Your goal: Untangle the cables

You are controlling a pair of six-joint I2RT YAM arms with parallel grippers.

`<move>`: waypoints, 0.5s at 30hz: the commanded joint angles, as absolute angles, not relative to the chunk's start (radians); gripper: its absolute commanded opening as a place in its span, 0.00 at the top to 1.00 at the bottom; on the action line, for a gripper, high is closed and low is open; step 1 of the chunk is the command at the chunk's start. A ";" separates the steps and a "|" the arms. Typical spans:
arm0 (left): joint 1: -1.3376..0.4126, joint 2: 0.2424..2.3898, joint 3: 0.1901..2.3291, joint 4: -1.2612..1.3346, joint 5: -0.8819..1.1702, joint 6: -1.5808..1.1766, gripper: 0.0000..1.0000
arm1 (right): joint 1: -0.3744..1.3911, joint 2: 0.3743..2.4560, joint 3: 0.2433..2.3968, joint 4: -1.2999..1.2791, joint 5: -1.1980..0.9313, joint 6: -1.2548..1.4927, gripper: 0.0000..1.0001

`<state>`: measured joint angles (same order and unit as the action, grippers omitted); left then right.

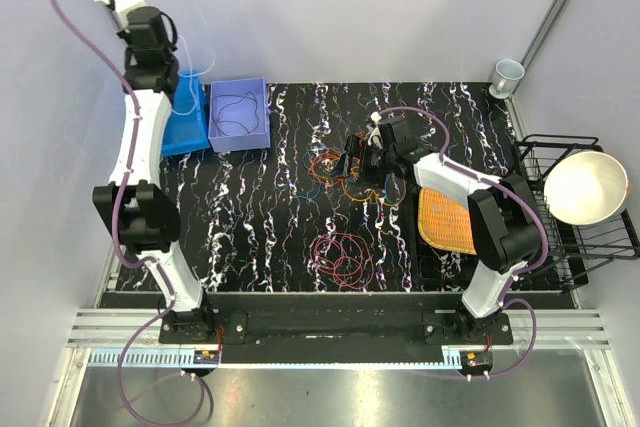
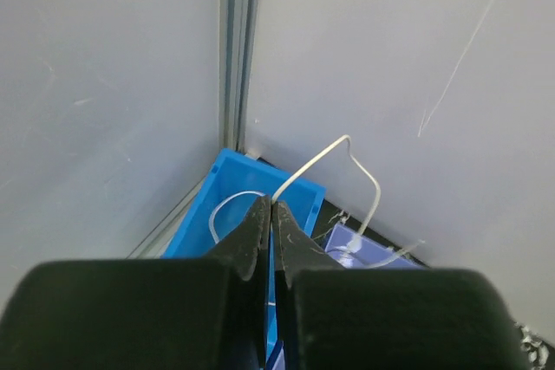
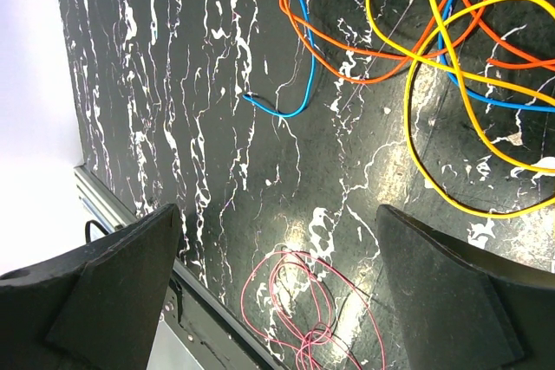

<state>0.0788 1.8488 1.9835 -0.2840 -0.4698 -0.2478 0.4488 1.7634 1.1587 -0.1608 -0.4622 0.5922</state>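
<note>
Left wrist and top external: clamped whitish cable (image 2: pixel 303 173)

An orange cable (image 3: pixel 381 56), a yellow cable (image 3: pixel 413 140) and a blue cable (image 3: pixel 282 113) lay in flat loops crossing over one another, tangled together. A magenta-red cable (image 1: pixel 340 259) sat well apart from them, coiled loosely on itself. A whitish cable (image 2: pixel 325 152) arched upward, its end pinched in the left gripper (image 2: pixel 270 205).
</note>
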 commanded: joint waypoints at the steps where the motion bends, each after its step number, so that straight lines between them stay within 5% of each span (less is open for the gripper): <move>1: 0.041 1.819 1.948 -0.149 -0.659 -0.121 1.00 | 0.446 1.759 1.173 -0.129 -0.480 0.597 0.00; 8: -0.043 1.847 1.872 -0.035 -0.850 -0.026 1.00 | 0.445 1.758 1.172 -0.129 -0.480 0.595 0.00; 15: -0.043 1.884 1.821 -0.026 -0.821 -0.071 1.00 | 0.445 1.752 1.169 -0.129 -0.479 0.594 0.00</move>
<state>-0.0536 1.8599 1.8240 -0.0929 -0.7868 -0.0597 0.4488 1.7634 1.1587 -0.1604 -0.4648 0.5922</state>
